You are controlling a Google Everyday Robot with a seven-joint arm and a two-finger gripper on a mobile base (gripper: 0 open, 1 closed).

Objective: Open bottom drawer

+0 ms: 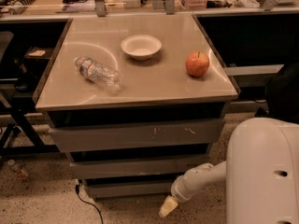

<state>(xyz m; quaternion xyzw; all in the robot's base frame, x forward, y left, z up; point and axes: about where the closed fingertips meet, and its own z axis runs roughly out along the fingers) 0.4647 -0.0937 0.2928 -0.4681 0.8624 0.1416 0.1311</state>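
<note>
Three grey drawers stack under the counter. The widest, with white scratch marks (135, 134), is on top, a mid-width plain one (135, 166) sits below it, and the narrowest bottom drawer (126, 189) is lowest, its plain face looking closed. My white arm reaches down from the lower right. The gripper (167, 207) hangs near the floor, slightly below the bottom drawer's right end, not touching it.
On the countertop (140, 85) lie a plastic water bottle (98, 72), a white bowl (141, 46) and a red apple (197, 63). A black cable (86, 202) trails on the speckled floor at the lower left. A small bottle (17, 169) lies on the floor at far left.
</note>
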